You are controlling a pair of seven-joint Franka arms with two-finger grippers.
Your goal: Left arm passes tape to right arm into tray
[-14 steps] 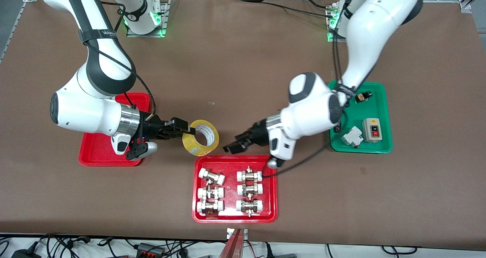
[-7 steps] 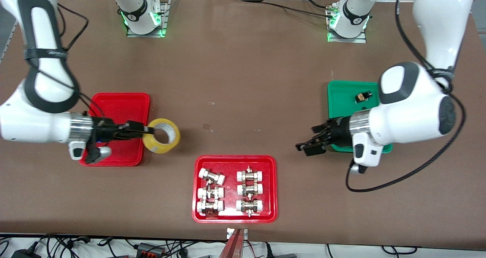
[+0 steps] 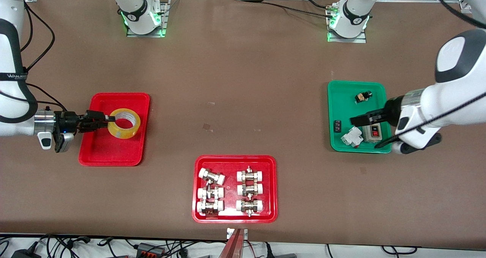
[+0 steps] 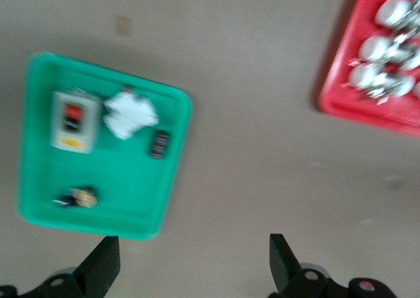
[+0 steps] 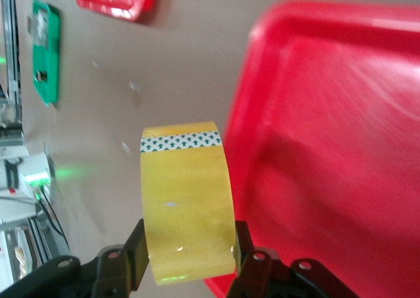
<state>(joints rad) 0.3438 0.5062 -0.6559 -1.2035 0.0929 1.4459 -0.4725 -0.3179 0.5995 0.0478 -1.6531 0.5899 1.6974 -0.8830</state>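
The yellow tape roll (image 3: pixel 122 132) is held by my right gripper (image 3: pixel 109 118), which is shut on its wall, over the plain red tray (image 3: pixel 114 153) at the right arm's end of the table. In the right wrist view the tape (image 5: pixel 189 199) sits clamped between the fingers of the right gripper (image 5: pixel 189 262), above the tray's rim (image 5: pixel 262 134). My left gripper (image 3: pixel 355 120) is open and empty over the green tray (image 3: pixel 343 91). In the left wrist view the left gripper (image 4: pixel 193 262) shows its two fingertips wide apart with nothing between them.
A red tray of metal fittings (image 3: pixel 233 161) lies in the middle, nearest the front camera. The green tray (image 4: pixel 39 180) holds a switch box (image 3: pixel 371 130), a white breaker (image 3: pixel 351 136) and small parts. The left arm's thick cable (image 3: pixel 417 127) hangs by the green tray.
The right arm carried the tape from the table's middle to over the plain red tray. The left arm, open and empty, drew back from the middle to over the green tray.
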